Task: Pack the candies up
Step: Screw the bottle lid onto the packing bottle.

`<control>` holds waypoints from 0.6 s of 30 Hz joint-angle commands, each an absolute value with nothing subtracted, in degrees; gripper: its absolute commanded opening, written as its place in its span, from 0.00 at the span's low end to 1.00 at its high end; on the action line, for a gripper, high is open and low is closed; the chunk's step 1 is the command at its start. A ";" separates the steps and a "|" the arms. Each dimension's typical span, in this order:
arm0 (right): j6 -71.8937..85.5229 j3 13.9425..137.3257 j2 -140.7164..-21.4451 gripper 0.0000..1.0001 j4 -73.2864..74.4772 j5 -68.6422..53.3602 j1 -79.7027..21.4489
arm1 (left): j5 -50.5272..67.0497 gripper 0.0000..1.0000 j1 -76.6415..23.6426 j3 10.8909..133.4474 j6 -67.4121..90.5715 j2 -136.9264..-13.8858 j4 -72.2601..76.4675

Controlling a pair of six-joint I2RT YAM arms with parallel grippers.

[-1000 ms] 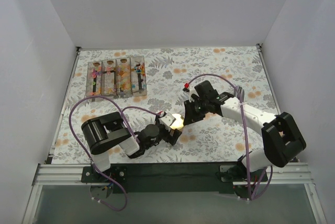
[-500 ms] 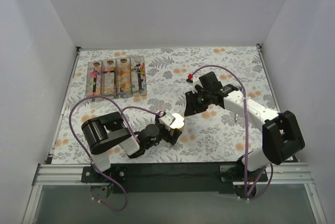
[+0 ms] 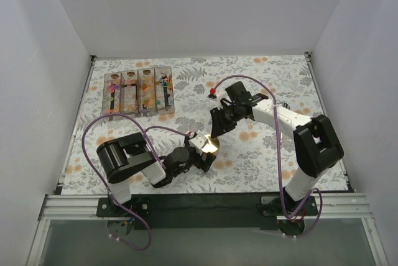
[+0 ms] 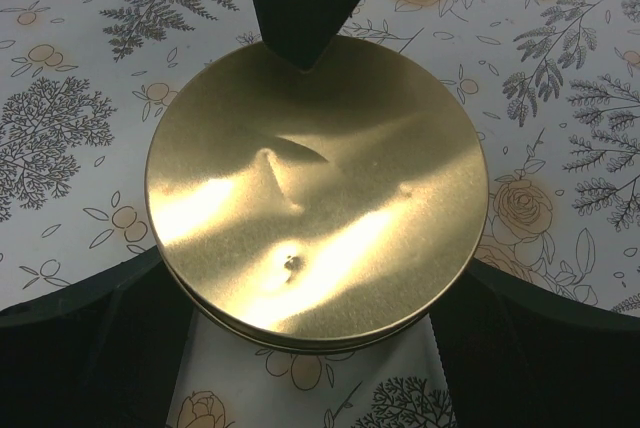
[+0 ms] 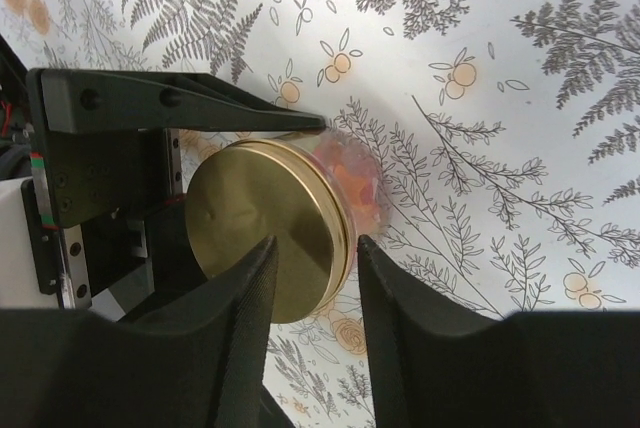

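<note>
The candies (image 5: pixel 350 163) sit inside a glass jar (image 5: pixel 376 194), showing as an orange and pink mass through the glass just below the gold lid (image 4: pixel 315 203), which is on and covers the mouth. The left tool (image 3: pixel 203 152) is clamped round the jar under the lid, a finger on either side, and holds it just where it was a second ago. The change is all on the other side. A second ago the right tool (image 5: pixel 315 246) was down on the lid with its jaws closer together. It has since let go, drawn back and turned its wrist, and now hangs close over the lid's rim again with its jaws part open and nothing in them. Whether a fingertip touches the rim I cannot tell. That reads as a re-grip between turns, so the lid is probably seated but not yet tight and the packing of this jar is near its end. Well beyond the left tool, towards the far left of the tabletop (image 3: pixel 267 154), four clear boxes (image 3: pixel 138 92) stand touching in a row, with small multicoloured pieces inside.
</note>
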State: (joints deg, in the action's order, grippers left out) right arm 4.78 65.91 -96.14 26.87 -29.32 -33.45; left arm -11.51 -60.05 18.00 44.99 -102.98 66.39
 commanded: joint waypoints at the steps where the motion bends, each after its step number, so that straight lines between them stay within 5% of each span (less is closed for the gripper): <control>1: 2.73 65.40 -95.98 0.40 26.81 -31.82 -34.28 | -10.90 0.82 -59.77 18.46 45.88 -103.71 61.79; 6: 2.72 62.85 -94.05 0.28 26.89 -30.59 -34.54 | -10.90 0.82 -59.77 18.81 45.97 -104.15 60.91; 18: 11.94 49.94 -83.16 0.21 22.25 -20.92 -40.07 | -12.57 0.82 -59.77 19.60 46.93 -104.41 58.54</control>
State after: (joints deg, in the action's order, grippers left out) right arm 7.49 54.52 -85.69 22.90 -22.20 -36.29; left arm -11.99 -60.07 19.11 44.60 -102.98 64.55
